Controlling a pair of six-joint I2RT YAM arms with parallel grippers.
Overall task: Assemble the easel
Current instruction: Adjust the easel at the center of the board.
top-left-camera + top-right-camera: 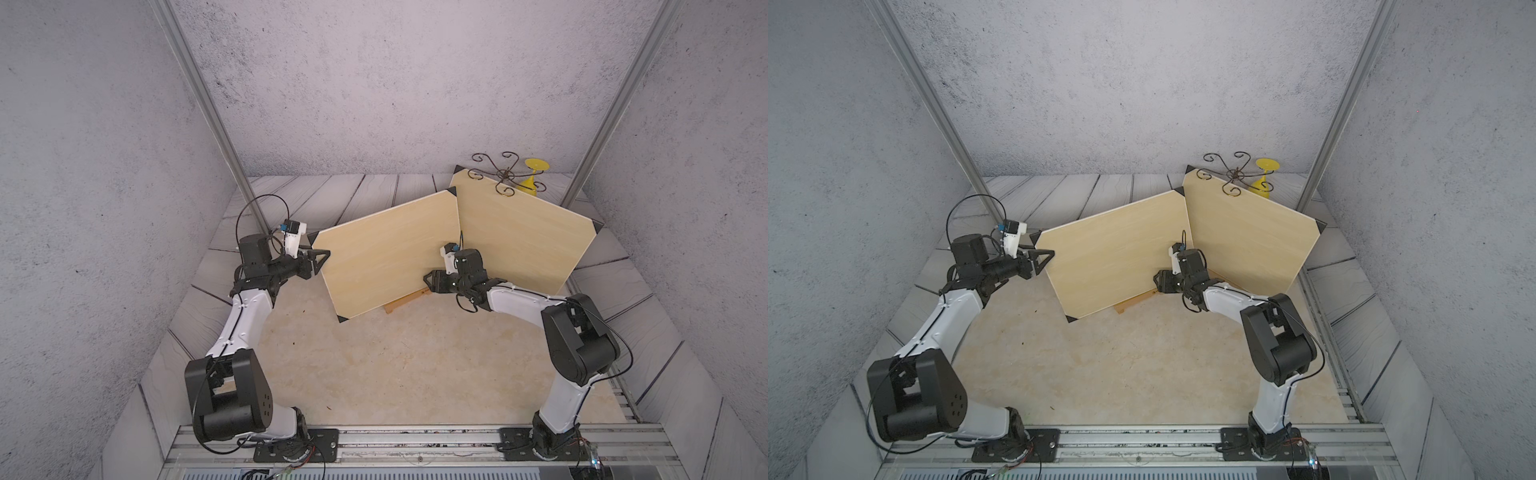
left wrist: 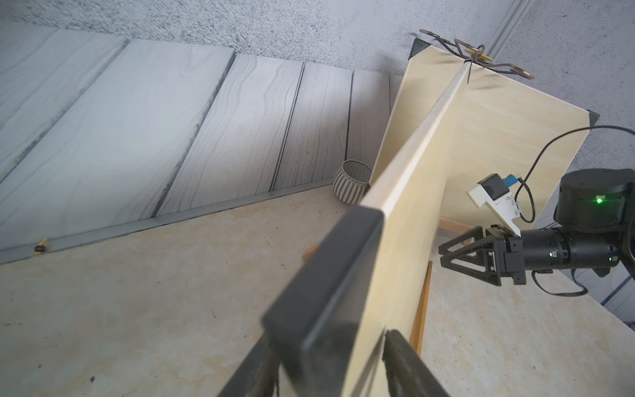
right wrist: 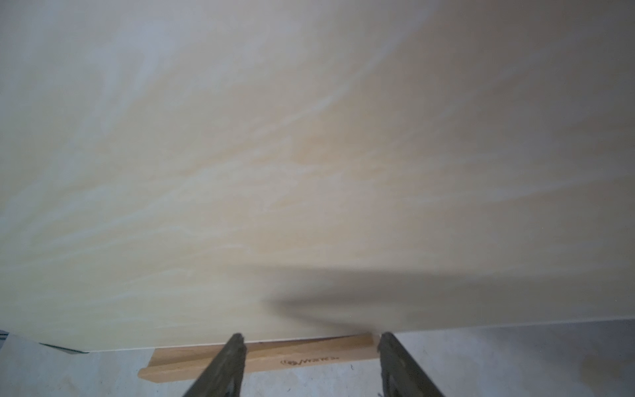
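Front half of the bench (image 1: 395, 374) is wide open, loads of room. Near board (image 1: 390, 257) and far board (image 1: 523, 237) stand in a V, walling off the back right. Pot (image 2: 352, 185), wire stand (image 1: 500, 174) and yellow glass (image 1: 534, 176) are crammed behind them.

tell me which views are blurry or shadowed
Right wrist view: the board fills the frame, soft and out of focus, with a dark shadow on it. Left wrist view: the near black corner cap is blurred, the ribbed pot sharp. Both top views: evenly lit, sharp.
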